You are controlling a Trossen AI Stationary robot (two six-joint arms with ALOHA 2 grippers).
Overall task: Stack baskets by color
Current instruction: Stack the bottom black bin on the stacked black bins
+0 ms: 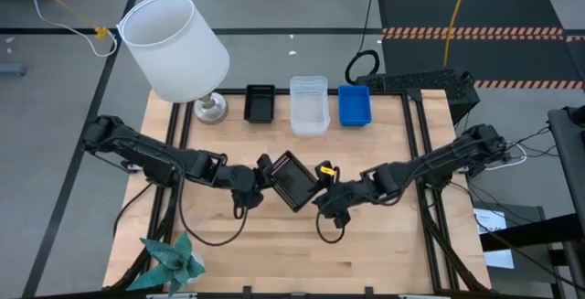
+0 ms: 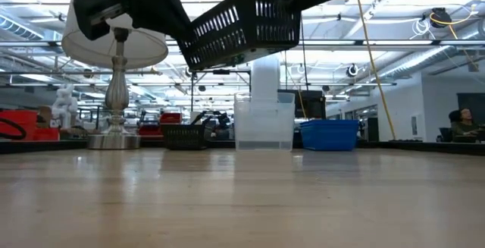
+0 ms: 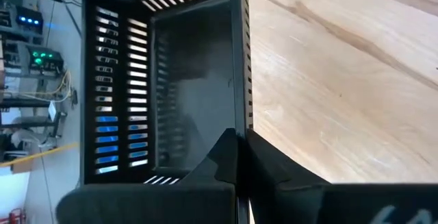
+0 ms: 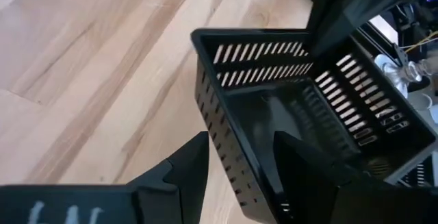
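Observation:
A black slotted basket [image 1: 293, 179] hangs tilted above the table's middle, also seen in the low view [image 2: 242, 26]. My left gripper [image 1: 266, 168] is shut on its left end [image 3: 241, 157]. My right gripper [image 1: 325, 186] comes from the right, open [image 4: 239, 164], one finger inside the basket and one outside a wall near a corner. Along the far edge another black basket [image 1: 260, 103], clear baskets [image 1: 309, 105] and a blue basket [image 1: 355, 105] rest on their bottoms. My left gripper pinches one wall of the black basket at its rim [image 3: 239, 131], one finger inside and one outside. The fingers slant down from the table's left. The basket is lifted clear of the table and tilted. My right gripper straddles a wall [image 4: 229, 148]; whether it touches, I cannot tell.
A white lamp [image 1: 174, 48] leans over the far left corner on its metal foot [image 1: 211, 109]. A teal-leaved plant stands at the near left corner. Bare wood lies near the front edge [image 1: 311, 253].

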